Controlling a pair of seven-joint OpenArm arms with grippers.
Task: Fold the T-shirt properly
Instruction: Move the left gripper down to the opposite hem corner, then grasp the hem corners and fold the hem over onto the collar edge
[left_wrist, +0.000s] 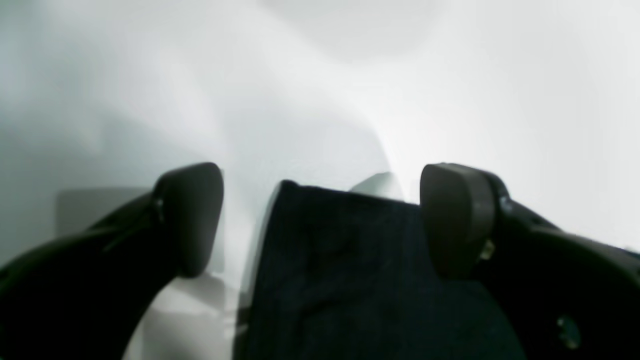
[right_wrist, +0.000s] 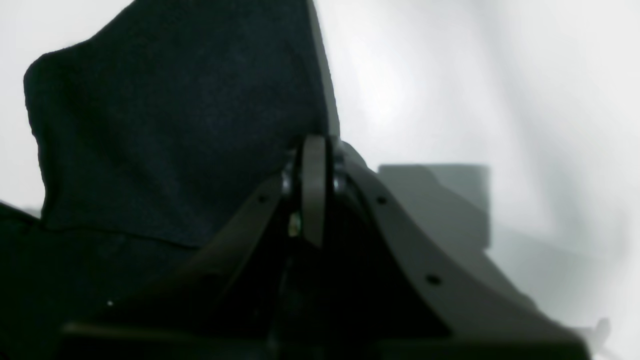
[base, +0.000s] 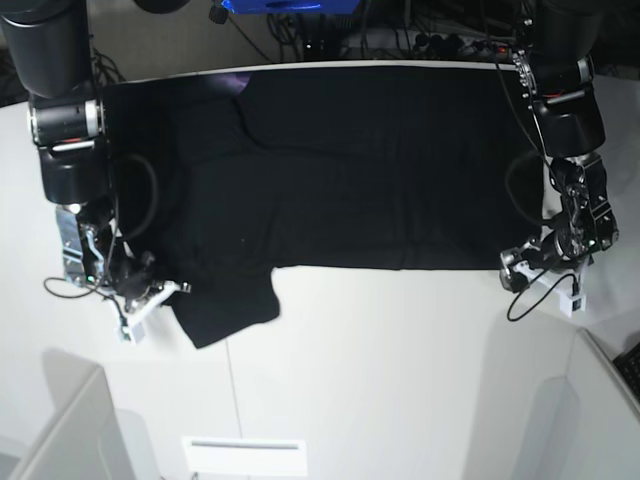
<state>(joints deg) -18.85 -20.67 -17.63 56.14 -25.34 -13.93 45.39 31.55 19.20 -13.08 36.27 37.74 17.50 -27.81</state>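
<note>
1. Left gripper (left_wrist: 320, 220): released, its two dark pads standing wide apart. It hangs low at the hem corner of the garment, on the right side of the base view (base: 520, 265). Dark cloth lies between and under the pads in the wrist view; whether either pad touches it cannot be told.

2. Right gripper (right_wrist: 313, 190): clenched, fingers pressed flat together with no gap showing. It sits at the sleeve end of the garment, on the left side of the base view (base: 150, 290). A fold of black cloth rises just beside and behind the closed fingers; whether any cloth is pinched between them cannot be told.

3. T-shirt (base: 340, 170): black, plain side showing, spread flat across the far half of the table, its length running side to side. The body forms a broad dark rectangle. One short sleeve (base: 225, 310) sticks out toward the near edge at the left of the base view, next to the right gripper. The opposite end reaches the left gripper.

4. Table (base: 400, 380): white, bare on the near half, carrying the garment on the far half.

5. Cables (base: 540, 295): thin dark loops trailing from each wrist, hanging in the air beside the grippers.
</note>
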